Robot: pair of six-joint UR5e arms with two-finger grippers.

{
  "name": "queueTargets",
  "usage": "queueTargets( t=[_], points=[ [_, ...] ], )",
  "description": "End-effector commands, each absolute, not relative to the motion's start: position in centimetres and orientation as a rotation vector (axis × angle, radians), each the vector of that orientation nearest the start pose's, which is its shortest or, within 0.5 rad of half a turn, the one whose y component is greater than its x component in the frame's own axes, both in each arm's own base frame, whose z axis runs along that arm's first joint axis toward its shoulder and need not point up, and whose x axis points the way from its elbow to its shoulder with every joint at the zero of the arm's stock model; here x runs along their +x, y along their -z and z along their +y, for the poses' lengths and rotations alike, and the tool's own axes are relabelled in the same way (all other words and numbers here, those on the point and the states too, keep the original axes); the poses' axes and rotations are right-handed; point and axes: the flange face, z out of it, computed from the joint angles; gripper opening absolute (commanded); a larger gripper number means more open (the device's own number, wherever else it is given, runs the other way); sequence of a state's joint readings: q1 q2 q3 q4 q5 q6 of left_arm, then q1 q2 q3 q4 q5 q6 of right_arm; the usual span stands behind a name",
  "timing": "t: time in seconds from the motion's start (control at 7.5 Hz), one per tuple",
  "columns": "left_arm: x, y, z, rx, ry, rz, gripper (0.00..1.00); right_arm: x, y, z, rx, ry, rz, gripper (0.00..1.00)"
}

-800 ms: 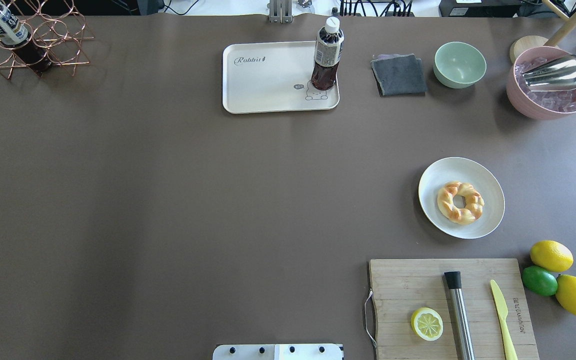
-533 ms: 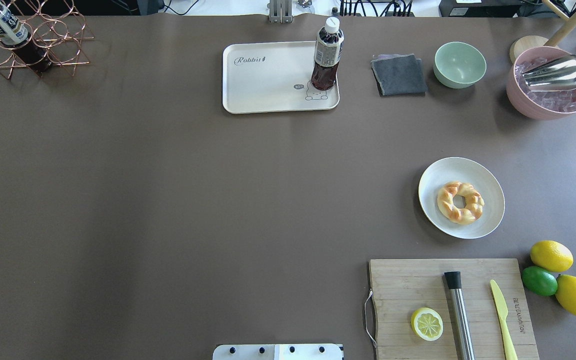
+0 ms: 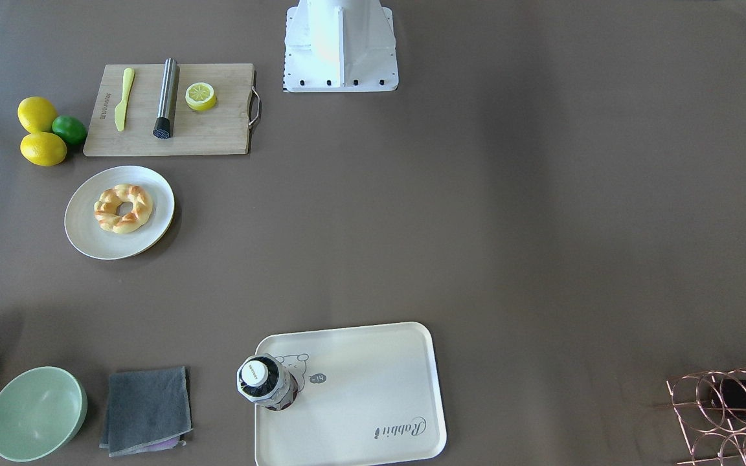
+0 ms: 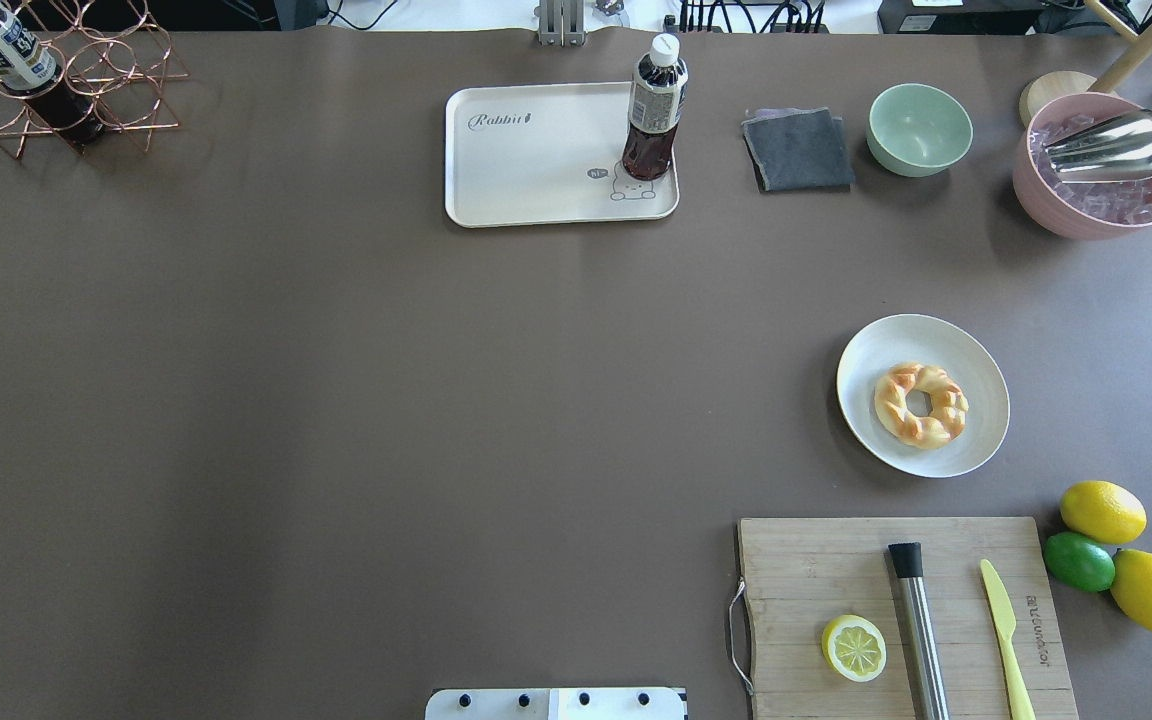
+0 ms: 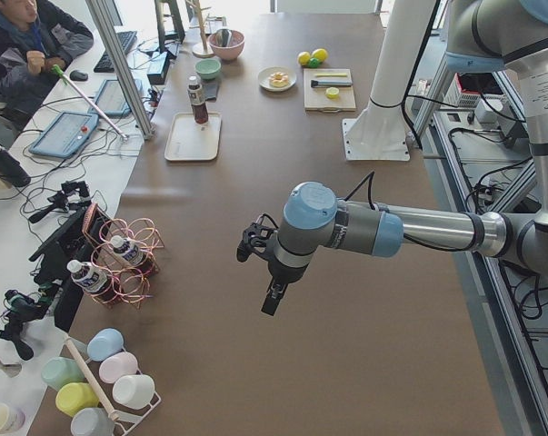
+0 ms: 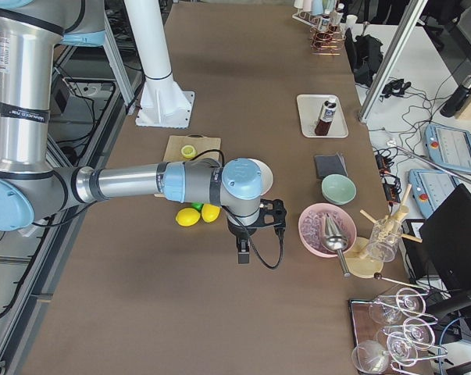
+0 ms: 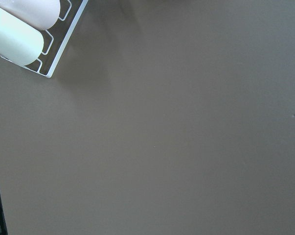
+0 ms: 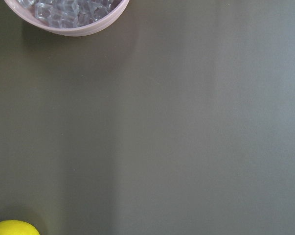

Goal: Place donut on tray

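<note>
The golden-brown twisted donut [image 4: 921,404] lies on a round white plate [image 4: 976,350] at the table's right; it also shows in the front-facing view [image 3: 123,208]. The cream tray [image 4: 536,160] with "Rabbit" script sits at the far middle [image 3: 360,388], with a dark drink bottle [image 4: 654,110] standing on its right end. My left gripper [image 5: 270,295] hangs over bare table far to the left, seen only in the left side view. My right gripper [image 6: 244,254] hangs past the lemons, seen only in the right side view. I cannot tell whether either is open or shut.
A wooden cutting board [image 4: 816,560] with a lemon half [image 4: 854,647], steel muddler and yellow knife lies near the plate. Lemons and a lime [image 4: 1079,561] lie beside it. A grey cloth [image 4: 799,150], green bowl [image 4: 920,128], pink ice bowl [image 4: 1101,180] and copper rack [image 4: 66,80] line the far edge.
</note>
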State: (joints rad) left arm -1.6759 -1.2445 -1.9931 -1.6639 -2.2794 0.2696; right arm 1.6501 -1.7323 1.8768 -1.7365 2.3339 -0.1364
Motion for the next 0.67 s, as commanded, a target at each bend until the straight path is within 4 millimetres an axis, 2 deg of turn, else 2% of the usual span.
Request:
queueTargets(
  t=[0.0,0.53],
  points=[
    [-10.75,-58.33,-35.58,0.305,-0.219,0.66,0.97,9.75,-59.75,-40.26,0.065,0.046,-0.76,1.0],
    [-10.41,-58.42,-35.17,0.268,-0.214,0.669,0.97,9.74,-60.15,-40.2,0.057,0.044,-0.753,1.0]
  ],
)
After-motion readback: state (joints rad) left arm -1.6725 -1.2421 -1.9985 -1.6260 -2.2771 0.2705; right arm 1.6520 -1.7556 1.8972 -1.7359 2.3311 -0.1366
